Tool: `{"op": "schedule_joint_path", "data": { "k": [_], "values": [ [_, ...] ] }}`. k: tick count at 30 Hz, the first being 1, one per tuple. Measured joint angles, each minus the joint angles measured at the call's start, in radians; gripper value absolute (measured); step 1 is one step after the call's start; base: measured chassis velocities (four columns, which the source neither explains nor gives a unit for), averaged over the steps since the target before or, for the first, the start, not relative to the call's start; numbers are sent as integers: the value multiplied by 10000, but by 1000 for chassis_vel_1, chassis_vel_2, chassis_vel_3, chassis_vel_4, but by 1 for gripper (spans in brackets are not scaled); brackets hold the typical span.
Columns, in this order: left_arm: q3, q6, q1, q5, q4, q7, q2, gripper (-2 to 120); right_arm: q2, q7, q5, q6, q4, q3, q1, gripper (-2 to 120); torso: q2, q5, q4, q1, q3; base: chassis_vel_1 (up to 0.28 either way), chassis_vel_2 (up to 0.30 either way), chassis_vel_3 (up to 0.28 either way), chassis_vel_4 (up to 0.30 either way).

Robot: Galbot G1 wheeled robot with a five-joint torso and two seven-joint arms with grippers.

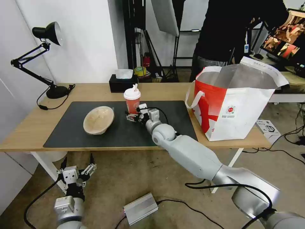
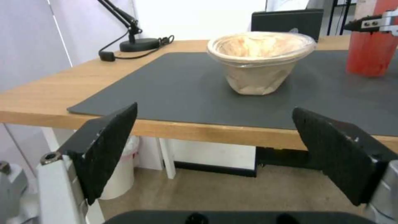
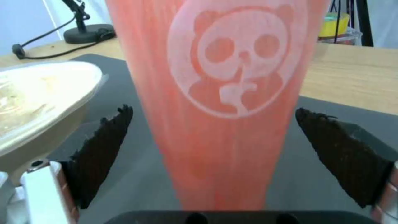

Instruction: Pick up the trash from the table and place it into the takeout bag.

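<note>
The right arm reaches forward and leftward over the bench, elbow bent, wrist level. Its right gripper [image 1: 132, 115] is low, jaws spread wide, one to each side of the red cup [image 1: 132, 101], neither pad touching it in the right wrist view. The left arm hangs low in front of the bench edge, its left gripper [image 1: 77, 167] pointing forward, jaws spread wide and empty.

The red cup's [image 3: 224, 102] lid and base are cut off in the right wrist view.
</note>
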Motion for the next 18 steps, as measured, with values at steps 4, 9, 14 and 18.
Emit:
{"op": "schedule_joint_path", "data": {
  "k": [4,9,14,18],
  "values": [
    [7,-1,-9,-2,13,-1,0,100,135,-96,-76,69,-268,3,105,100,0,0,0,0,0,0,0,0,0],
    [15,-7,-22,-4,26,0,2,100,303,-197,-128,145,-558,17,237,100,0,0,0,-1,0,0,0,0,0],
    [18,-7,-41,-6,46,0,6,100,392,-264,-188,230,-774,23,310,100,0,0,1,0,0,0,0,0,0],
    [17,-8,-73,-13,70,-1,12,100,423,-281,-206,251,-860,26,310,99,0,0,0,0,0,0,0,0,0]
  ]
}}
